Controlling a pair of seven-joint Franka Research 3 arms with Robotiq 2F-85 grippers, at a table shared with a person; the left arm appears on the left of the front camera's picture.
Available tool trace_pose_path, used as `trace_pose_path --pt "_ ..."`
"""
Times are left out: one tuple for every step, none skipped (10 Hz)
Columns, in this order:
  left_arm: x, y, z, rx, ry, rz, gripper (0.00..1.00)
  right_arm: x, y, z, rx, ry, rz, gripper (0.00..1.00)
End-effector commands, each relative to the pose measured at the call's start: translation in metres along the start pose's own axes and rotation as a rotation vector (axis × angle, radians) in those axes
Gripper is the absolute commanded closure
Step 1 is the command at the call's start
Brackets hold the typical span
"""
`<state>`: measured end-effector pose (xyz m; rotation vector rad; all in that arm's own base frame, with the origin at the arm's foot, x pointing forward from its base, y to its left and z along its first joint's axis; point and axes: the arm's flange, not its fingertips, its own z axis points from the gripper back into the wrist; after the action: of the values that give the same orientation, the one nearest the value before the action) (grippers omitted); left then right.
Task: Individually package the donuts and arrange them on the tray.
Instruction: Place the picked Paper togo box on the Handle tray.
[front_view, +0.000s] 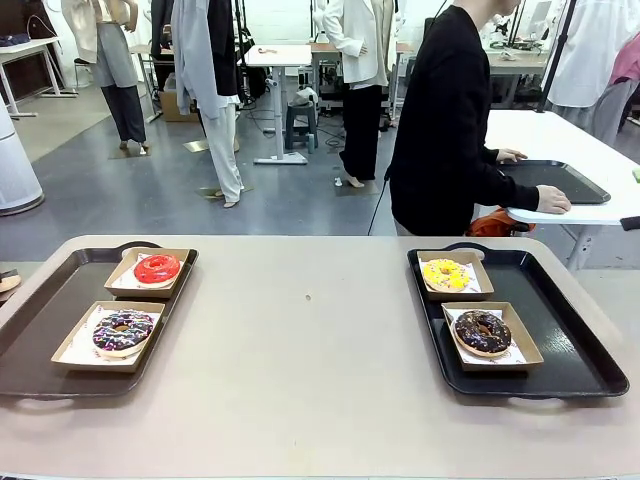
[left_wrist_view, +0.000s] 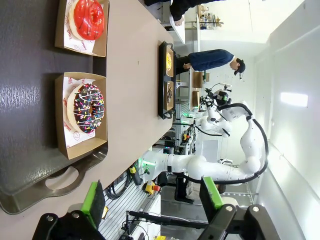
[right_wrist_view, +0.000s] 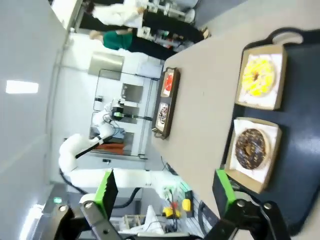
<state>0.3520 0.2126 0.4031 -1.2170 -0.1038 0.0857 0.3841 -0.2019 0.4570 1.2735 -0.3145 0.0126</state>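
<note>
On the left black tray (front_view: 40, 322) sit two donuts, each in a cardboard box: a glossy red donut (front_view: 157, 268) behind a dark sprinkled donut (front_view: 122, 331). The right tray (front_view: 565, 335) holds a boxed yellow donut (front_view: 446, 274) and a boxed chocolate donut (front_view: 483, 331). My left gripper (left_wrist_view: 152, 197) hangs open off the tray's handle end, well short of the sprinkled donut (left_wrist_view: 89, 110) and red donut (left_wrist_view: 88, 19). My right gripper (right_wrist_view: 166, 189) is open too, back from the chocolate donut (right_wrist_view: 252, 148) and yellow donut (right_wrist_view: 258, 76).
Bare beige table (front_view: 310, 330) lies between the trays. A person in black (front_view: 445, 120) stands beyond the far edge, turned to a white side table (front_view: 590, 160) with hands at another black tray (front_view: 560, 180).
</note>
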Motion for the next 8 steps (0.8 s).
trace_pose_path --pt "-0.001 -0.001 0.001 -0.003 -0.005 -0.003 0.0 0.006 -0.032 0.021 -0.009 0.075 -0.005 0.0" --pt "-0.001 -0.001 0.001 -0.003 -0.005 -0.003 0.0 0.001 -0.047 0.029 -0.024 0.079 -0.026 0.0" --pt "-0.001 -0.001 0.001 -0.003 -0.005 -0.003 0.0 -0.007 -0.059 0.031 -0.025 0.084 -0.039 0.0" --pt "-0.001 -0.001 0.001 -0.003 -0.005 -0.003 0.0 -0.011 -0.071 0.032 -0.022 0.09 -0.028 0.0" --pt "-0.001 -0.001 0.001 -0.003 -0.005 -0.003 0.0 -0.011 -0.08 0.033 -0.024 0.095 -0.009 0.0" --pt "-0.001 -0.001 0.001 -0.003 -0.005 -0.003 0.0 -0.012 -0.084 0.032 -0.029 0.09 0.014 0.0" --pt "-0.001 -0.001 0.001 -0.003 -0.005 -0.003 0.0 -0.012 -0.082 0.032 -0.006 0.086 0.068 0.0" --pt "-0.001 -0.001 0.001 -0.003 -0.005 -0.003 0.0 -0.014 -0.081 0.03 -0.022 0.078 -0.034 0.0"
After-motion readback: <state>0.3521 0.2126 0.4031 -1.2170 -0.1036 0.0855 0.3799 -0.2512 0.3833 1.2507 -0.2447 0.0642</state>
